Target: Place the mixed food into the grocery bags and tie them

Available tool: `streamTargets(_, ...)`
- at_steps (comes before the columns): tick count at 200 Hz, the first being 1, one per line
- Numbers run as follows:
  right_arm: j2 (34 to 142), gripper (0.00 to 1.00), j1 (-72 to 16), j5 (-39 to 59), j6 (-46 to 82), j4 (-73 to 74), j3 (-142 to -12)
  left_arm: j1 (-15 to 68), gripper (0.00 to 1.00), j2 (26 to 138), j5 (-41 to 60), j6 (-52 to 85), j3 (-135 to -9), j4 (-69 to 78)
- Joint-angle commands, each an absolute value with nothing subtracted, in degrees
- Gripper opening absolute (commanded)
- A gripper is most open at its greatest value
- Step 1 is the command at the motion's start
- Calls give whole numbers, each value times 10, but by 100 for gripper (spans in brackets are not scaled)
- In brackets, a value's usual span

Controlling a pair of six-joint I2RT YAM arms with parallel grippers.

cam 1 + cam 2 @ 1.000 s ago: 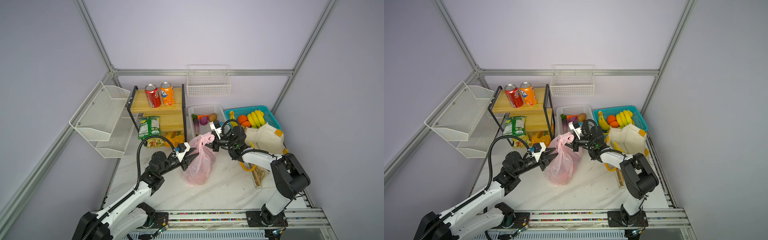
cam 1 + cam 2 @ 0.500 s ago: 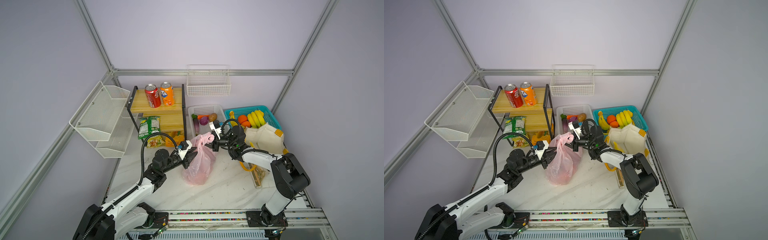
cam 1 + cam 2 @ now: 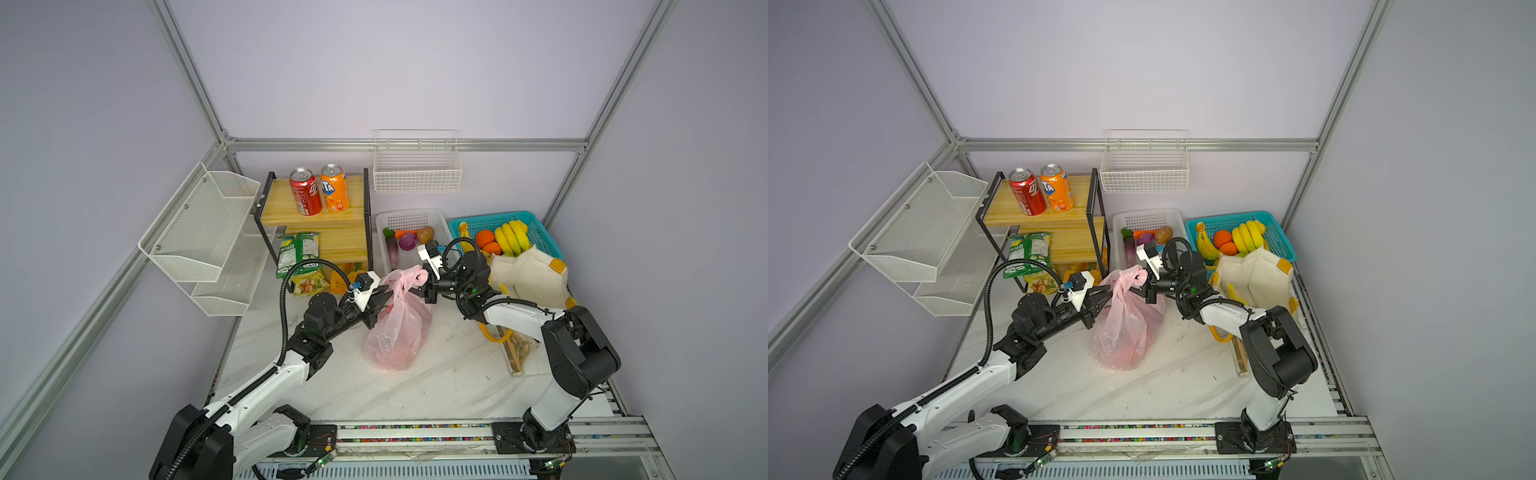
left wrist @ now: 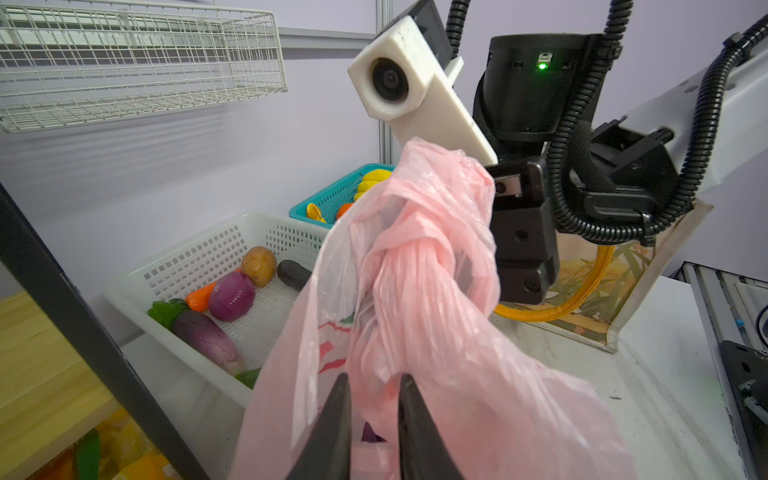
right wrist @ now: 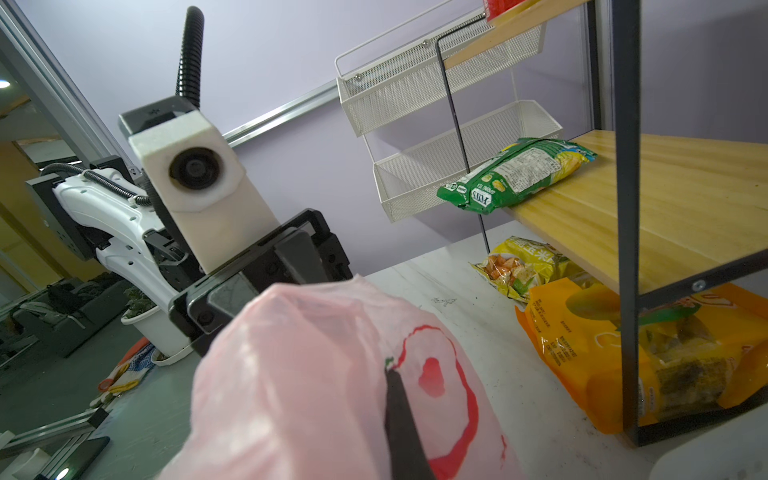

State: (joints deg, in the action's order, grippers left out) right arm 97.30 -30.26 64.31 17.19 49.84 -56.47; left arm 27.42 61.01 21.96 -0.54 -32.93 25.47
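Note:
The pink grocery bag (image 3: 399, 332) (image 3: 1127, 328) stands mid-table, its handles twisted into a knot-like bunch (image 4: 415, 291) at the top. My right gripper (image 3: 424, 286) (image 3: 1144, 286) is shut on that top from the right; in the right wrist view one finger (image 5: 401, 415) shows against the plastic (image 5: 311, 374) and the other is covered. My left gripper (image 3: 384, 297) (image 4: 376, 380) comes in from the left, jaws narrow with nothing pinched between them. The cream tote (image 3: 528, 278) stands behind the right arm. Red soda can (image 3: 305, 197), yellow chip packet (image 3: 309, 284), eggplant (image 4: 205, 336) and onion (image 4: 231, 296) lie outside the bags.
A wooden shelf (image 3: 332, 216) at the back left carries an orange can (image 3: 334, 193) and a green packet (image 3: 297, 251). A white basket (image 3: 411, 216) and a teal basket (image 3: 536, 232) with bananas (image 3: 511, 237) stand behind the bag. Wire racks (image 3: 199, 232) hang left.
My left gripper has moved closer to the bag's twisted neck, and its jaws have narrowed. The right gripper has kept its hold and place.

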Motion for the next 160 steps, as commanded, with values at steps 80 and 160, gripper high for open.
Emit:
streamTargets(80, 959, 0, -301, 651, 172, 499, -589, 263, 22, 639, 257, -22, -416, 239)
streamTargets(160, 961, 0, -302, 656, 179, 499, -598, 263, 25, 655, 250, -49, -421, 225)
